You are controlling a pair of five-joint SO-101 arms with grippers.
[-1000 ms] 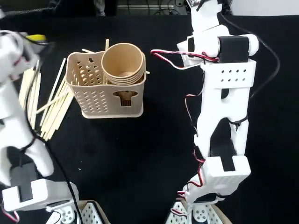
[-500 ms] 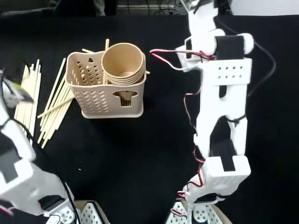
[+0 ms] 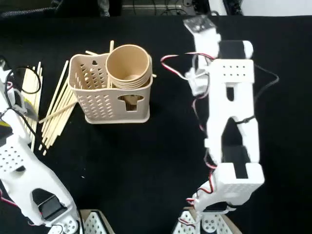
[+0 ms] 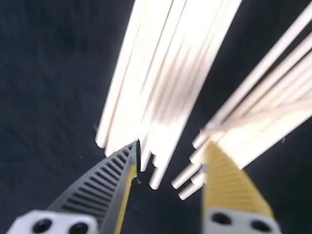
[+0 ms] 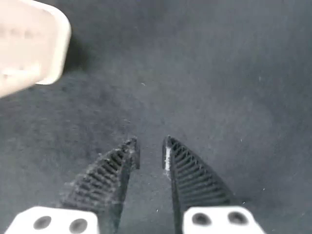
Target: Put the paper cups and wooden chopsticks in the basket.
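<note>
A beige slotted basket (image 3: 105, 105) stands left of the table's middle, with a stack of paper cups (image 3: 128, 66) inside it and a few chopsticks poking out behind. Several wooden chopsticks (image 3: 54, 108) lie loose on the black cloth to the basket's left. My left gripper (image 4: 173, 145) is open low over the ends of one bundle of chopsticks (image 4: 163, 83), with only some of them between its fingers. My right gripper (image 5: 150, 141) hangs narrowly open over bare cloth with nothing between its fingers. A corner of the basket (image 5: 29, 44) lies beyond it.
The left arm (image 3: 19, 163) bends in from the near left corner. The right arm (image 3: 231, 102) stretches along the right half toward the far edge. Black cloth lies bare in front of the basket.
The left arm has swung from the far left down onto the loose chopsticks. The right arm has shifted, its end drawing in from the far edge. Basket and cups have not moved.
</note>
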